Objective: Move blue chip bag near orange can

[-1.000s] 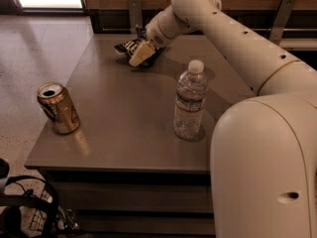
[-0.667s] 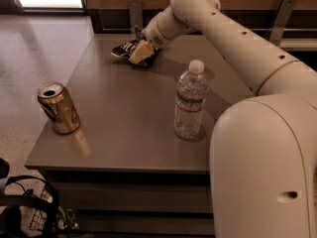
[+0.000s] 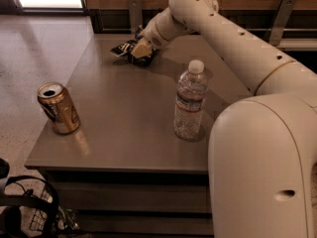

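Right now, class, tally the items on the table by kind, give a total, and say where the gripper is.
Cans: 1, the orange can
Bottles: 1, the water bottle
Snack bags: 1, the blue chip bag
Total: 3
The gripper is at the bag, at the far end of the table.

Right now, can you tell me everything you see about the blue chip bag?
The blue chip bag is a small, crumpled, shiny dark navy packet with white patches. It lies on the grey table near its far edge, well away from the orange can. The gripper is right on top of the bag's right part, hiding some of it.
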Controlling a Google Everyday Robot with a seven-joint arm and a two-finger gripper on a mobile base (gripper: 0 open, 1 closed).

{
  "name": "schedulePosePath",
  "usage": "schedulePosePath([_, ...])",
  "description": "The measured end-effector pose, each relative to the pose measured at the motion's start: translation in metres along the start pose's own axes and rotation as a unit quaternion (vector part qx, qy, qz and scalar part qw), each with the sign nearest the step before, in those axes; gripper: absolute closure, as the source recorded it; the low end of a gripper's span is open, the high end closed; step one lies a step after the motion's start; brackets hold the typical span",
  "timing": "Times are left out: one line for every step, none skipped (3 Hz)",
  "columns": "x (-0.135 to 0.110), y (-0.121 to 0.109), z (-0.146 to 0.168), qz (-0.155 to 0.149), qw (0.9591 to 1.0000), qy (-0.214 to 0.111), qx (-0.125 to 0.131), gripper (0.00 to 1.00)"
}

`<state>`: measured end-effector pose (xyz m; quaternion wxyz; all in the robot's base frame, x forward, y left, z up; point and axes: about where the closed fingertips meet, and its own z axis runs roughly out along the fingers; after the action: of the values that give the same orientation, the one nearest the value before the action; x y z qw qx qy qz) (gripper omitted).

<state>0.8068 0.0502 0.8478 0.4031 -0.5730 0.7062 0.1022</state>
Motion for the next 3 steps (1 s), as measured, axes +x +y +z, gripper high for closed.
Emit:
schedulePosePath([0.000, 0.002, 0.003, 0.000, 1.0000, 0.000, -0.002, 1.00])
schedulePosePath([-0.002, 0.003, 0.004, -0.004, 1.0000, 0.000, -0.003, 1.00])
schedulePosePath([-0.012, -0.004, -0.020, -0.021, 0.9997, -0.001, 0.008, 1.00])
